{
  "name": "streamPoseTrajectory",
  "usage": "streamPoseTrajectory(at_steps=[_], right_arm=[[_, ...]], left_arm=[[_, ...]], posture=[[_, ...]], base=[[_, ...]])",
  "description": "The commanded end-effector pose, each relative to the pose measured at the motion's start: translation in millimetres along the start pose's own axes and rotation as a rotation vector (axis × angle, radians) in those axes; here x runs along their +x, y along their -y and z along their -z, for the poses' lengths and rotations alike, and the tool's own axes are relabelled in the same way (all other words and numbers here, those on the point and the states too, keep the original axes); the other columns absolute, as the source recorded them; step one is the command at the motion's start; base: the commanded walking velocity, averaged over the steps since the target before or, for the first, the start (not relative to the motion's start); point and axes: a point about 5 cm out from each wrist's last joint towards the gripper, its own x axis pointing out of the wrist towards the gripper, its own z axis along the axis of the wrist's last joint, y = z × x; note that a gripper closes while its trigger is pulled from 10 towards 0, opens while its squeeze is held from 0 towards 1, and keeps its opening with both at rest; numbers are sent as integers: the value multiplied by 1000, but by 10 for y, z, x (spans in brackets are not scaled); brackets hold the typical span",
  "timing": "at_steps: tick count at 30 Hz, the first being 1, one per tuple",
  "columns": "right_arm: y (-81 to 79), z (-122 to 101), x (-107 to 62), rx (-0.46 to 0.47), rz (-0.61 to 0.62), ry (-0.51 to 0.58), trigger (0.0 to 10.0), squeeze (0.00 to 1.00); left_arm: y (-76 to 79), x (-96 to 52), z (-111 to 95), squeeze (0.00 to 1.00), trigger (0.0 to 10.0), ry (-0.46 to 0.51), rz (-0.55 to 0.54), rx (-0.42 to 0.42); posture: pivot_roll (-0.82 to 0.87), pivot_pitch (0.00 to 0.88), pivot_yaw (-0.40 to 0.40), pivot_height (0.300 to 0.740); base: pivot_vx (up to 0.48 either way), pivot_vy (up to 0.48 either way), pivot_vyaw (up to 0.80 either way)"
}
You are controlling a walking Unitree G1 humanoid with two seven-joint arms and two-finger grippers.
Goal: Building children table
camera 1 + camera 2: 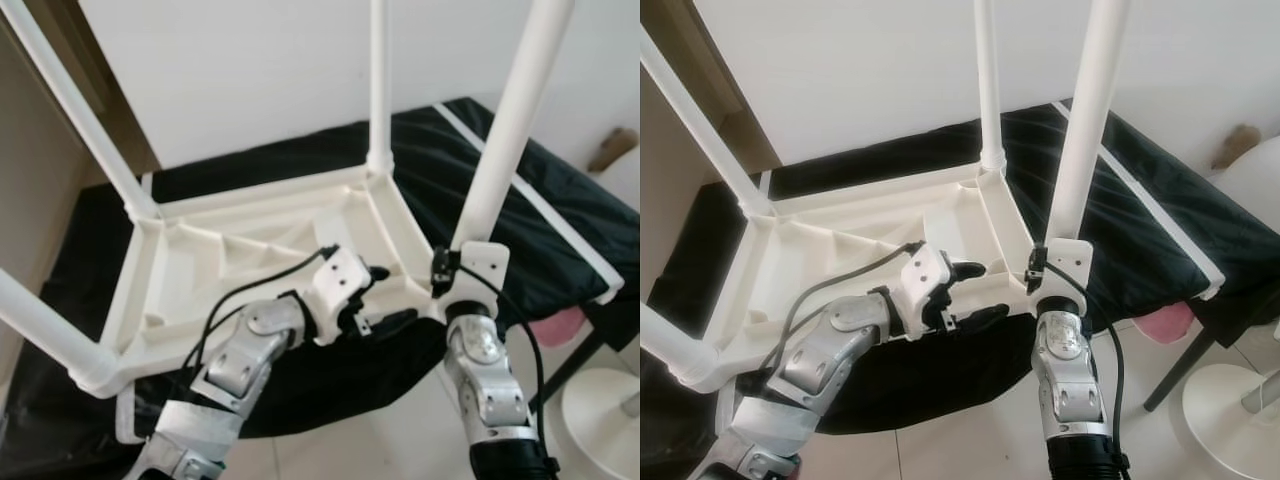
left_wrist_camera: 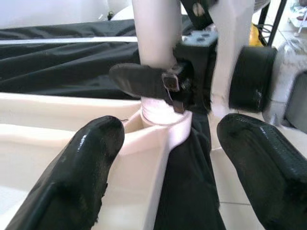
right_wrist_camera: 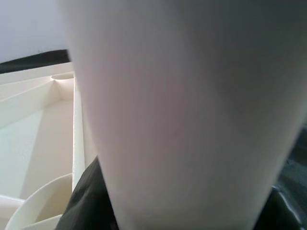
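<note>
White tabletop (image 1: 230,265) upside down on black cloth (image 1: 560,230), legs pointing up. Right gripper (image 2: 165,84) clamped on near-right leg (image 1: 510,130) just above its corner socket, seen from left wrist. Left gripper (image 1: 385,295) with fingers (image 2: 86,163) spread wide, straddling tabletop's rim beside that socket. From right wrist, leg close and blurred.
</note>
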Motion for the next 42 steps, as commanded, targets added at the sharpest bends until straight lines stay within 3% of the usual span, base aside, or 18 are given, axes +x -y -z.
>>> streamPoseTrajectory(at_steps=[1, 3, 4, 5, 6, 13, 15, 16, 20, 21, 27, 31, 36, 37, 42], right_arm=[[-23, 175, -65, 48, 12, -99, 10000, 0], [-23, 175, -65, 48, 12, -99, 10000, 0], [-33, 138, -68, 45, 8, -83, 10000, 733], [-33, 138, -68, 45, 8, -83, 10000, 733], [-39, 101, -67, 47, -2, -66, 10000, 1000], [-37, -14, -75, 68, -78, -8, 10000, 1000], [-10, -41, -83, 70, -148, 12, 10000, 1000], [67, -88, -79, 42, -286, 47, 10000, 1000], [91, -97, -74, 31, -321, 52, 10000, 1000], [129, -93, -42, 4, -353, 49, 10000, 0], [157, -95, 86, -94, -522, 37, 10000, 0], [178, -113, 252, -193, -723, 2, 10000, 0], [218, -80, 262, -204, -758, -14, 10000, 0], [250, -33, 281, -198, -759, -27, 0, 0], [269, 12, 285, -181, -772, -37, 0, 0]], left_arm=[[-97, -32, 11, 0, 10000, -17, -83, -3], [-97, -32, 11, 0, 10000, -17, -83, -3], [-136, -31, -4, 0, 10000, -1, -115, -16], [-136, -31, -4, 0, 10000, -1, -115, -16], [-170, -30, -20, 0, 10000, 14, -140, -29], [-209, -26, -29, 0, 10000, 16, -166, -19], [-187, -32, -16, 0, 10000, 13, -150, -18], [-140, -53, 0, 0, 10000, 13, -113, -28], [-127, -57, 2, 0, 10000, 16, -102, -33], [-116, -56, -5, 0, 10000, 21, -93, -39], [-107, -25, -100, 0, 10000, 88, -76, -103], [-70, 31, -87, 0, 10000, 48, -42, -37], [-73, 20, -90, 0, 10000, 45, -43, -29], [-103, -6, -87, 0, 10000, 38, -55, -29], [-125, -28, -98, 0, 10000, 34, -58, -28]], posture=[[-124, 0, 130, 740], [-124, 0, 130, 740], [-127, 0, 128, 740], [-127, 0, 128, 740], [-127, 0, 128, 740], [-133, 0, 115, 740], [-133, 0, 109, 740], [-134, 0, 109, 740], [-134, 0, 110, 740], [-134, 0, 111, 740], [-135, 0, 118, 740], [-121, 0, 116, 740], [-121, 0, 116, 740], [-116, 0, 122, 740], [-113, 0, 128, 740]], base=[[0, 0, 0], [0, 0, 0], [0, 0, 0], [0, 0, 0], [0, 0, 0], [0, 0, 0], [0, 0, 0], [0, 0, 0], [0, 0, 0], [0, 0, 0], [0, 0, 0], [0, 0, 0], [0, 0, 0], [0, 0, 0], [0, 0, 0]])
